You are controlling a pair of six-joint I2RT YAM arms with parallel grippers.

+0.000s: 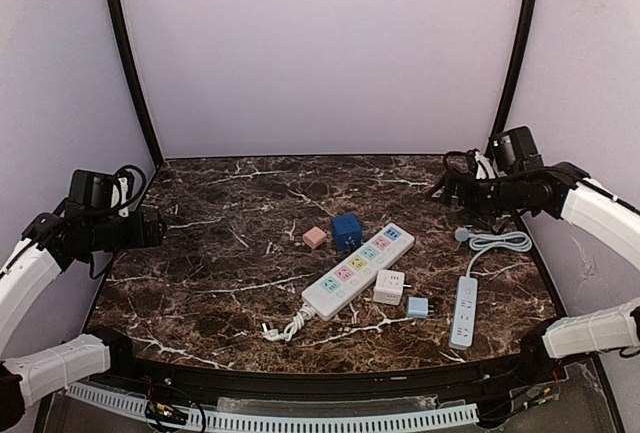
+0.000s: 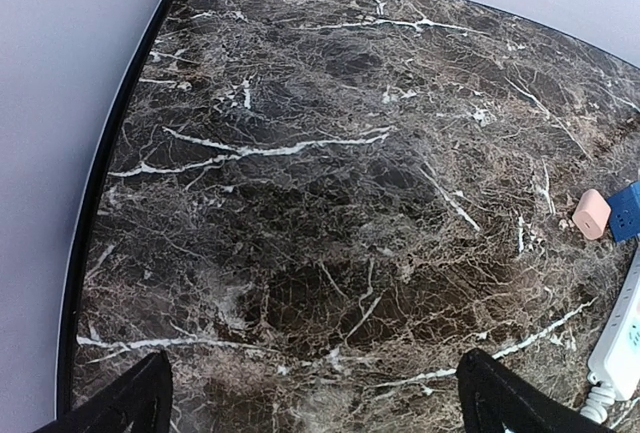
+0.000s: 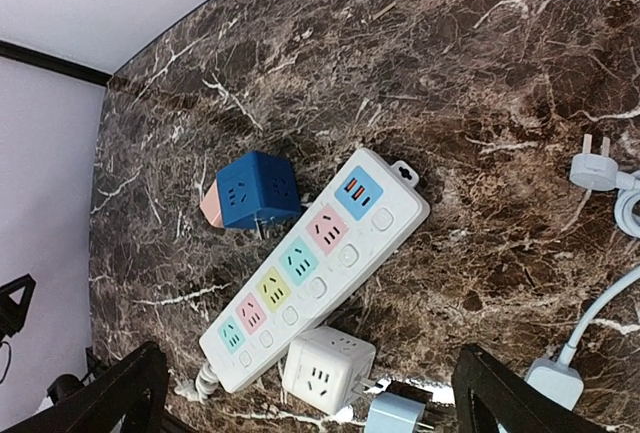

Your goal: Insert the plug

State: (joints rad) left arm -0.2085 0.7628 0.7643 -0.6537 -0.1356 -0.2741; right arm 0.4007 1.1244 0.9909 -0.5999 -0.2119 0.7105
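- Nothing is picked up yet. My right gripper (image 3: 315, 401) is spread wide and empty above the right side of the table (image 1: 200, 283). My left gripper (image 2: 320, 403) is just as wide and empty over bare marble on the left.
- The plug (image 3: 595, 171) I take to be the one meant lies flat on the table near the right edge, prongs bare. Its pale cable (image 1: 500, 243) loops back to the small power strip (image 1: 464, 310) nearer my bases.
- The likely target is the long power strip (image 3: 315, 273) with coloured sockets, lying diagonally mid-table. The plug lies apart from it, to its right.
- A blue cube (image 3: 250, 191) and a pink cube (image 1: 315, 238) lie just beyond the long strip. A white cube adapter (image 3: 328, 368) sits right beside its near edge, with a pale blue adapter (image 1: 417, 306) just to the right of that.
- I judge this to be the opening step: reaching for the plug, which suits my right arm since it is the nearer one.
- The next move calls for lowering the right gripper over the plug body and turning the wrist so the fingers straddle its sides, clear of the prongs and the cable.
- After that the prongs must line up with a free socket, and the cable needs enough slack to reach it.
- The long strip may slide under pressure, so my left gripper may need to steady it.
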